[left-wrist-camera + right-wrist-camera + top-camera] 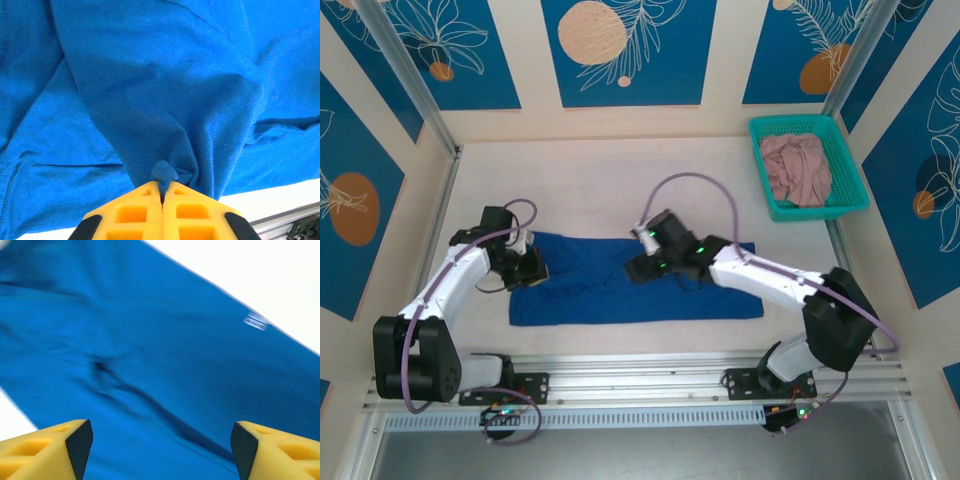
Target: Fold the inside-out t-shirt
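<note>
The royal-blue inside-out t-shirt (620, 292) lies flattened in a long band across the middle of the table. At its left end my left gripper (532, 268) is shut on a pinched bunch of the cloth (165, 172), and the fabric rises in a ridge toward its yellow fingers (135, 212). My right gripper (642, 266) hovers over the shirt's middle, open, its two yellow fingers (55, 445) standing wide apart with nothing between them. Below it the blue cloth (160, 365) shows a shallow crease and a small white label (256, 320).
A teal basket (847, 165) stands at the back right and holds a dusty-pink garment (797, 168). An aluminium rail (640, 375) runs along the near table edge. Bare table (590, 185) lies behind the shirt.
</note>
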{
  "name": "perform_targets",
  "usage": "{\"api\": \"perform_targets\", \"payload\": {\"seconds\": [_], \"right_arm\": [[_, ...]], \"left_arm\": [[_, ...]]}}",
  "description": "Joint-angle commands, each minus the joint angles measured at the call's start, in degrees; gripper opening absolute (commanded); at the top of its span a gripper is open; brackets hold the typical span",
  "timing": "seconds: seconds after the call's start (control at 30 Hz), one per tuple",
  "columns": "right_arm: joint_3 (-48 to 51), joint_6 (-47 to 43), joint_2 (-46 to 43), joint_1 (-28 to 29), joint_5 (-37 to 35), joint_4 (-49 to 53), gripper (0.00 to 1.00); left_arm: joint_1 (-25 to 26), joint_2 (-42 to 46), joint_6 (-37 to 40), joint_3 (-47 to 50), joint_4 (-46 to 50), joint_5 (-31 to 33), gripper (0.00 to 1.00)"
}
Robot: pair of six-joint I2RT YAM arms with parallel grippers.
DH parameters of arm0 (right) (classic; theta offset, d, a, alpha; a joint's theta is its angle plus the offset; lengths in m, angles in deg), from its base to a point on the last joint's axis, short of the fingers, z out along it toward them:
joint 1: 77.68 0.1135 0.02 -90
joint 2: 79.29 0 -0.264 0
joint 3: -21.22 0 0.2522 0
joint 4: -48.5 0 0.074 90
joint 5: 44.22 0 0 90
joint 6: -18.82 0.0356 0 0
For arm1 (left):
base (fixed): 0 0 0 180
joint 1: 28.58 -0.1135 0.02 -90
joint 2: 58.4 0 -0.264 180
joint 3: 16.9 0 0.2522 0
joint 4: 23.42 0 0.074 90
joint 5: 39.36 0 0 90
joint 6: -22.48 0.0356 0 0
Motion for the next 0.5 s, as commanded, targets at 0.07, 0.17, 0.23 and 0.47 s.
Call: {"api": "perform_targets", "payload": {"seconds": [0.07,0.17,0.23,0.47], "right_arm": [[-1.68,-10.56,10.74,11.07,-7.34,-28.06,0.86],[-2.09,-15.07,16.29,14.98,-11.78,-38.16,0.91],[-3.18,-19.27,19.96,17.54,-16.56,-42.39,0.92],[-7.16,-26.99,29.15,20.7,-28.09,-51.81,0.93]], "left_arm": [[-0.67,0.19,-0.29,-2.45,0.7,-2.44,0.0],[-0.72,0.09,-0.28,-2.54,0.58,-3.13,0.0],[-0.67,0.1,-0.24,-2.54,0.53,-3.31,0.0],[-0.76,0.23,0.15,-2.71,1.04,-3.67,0.0]]}}
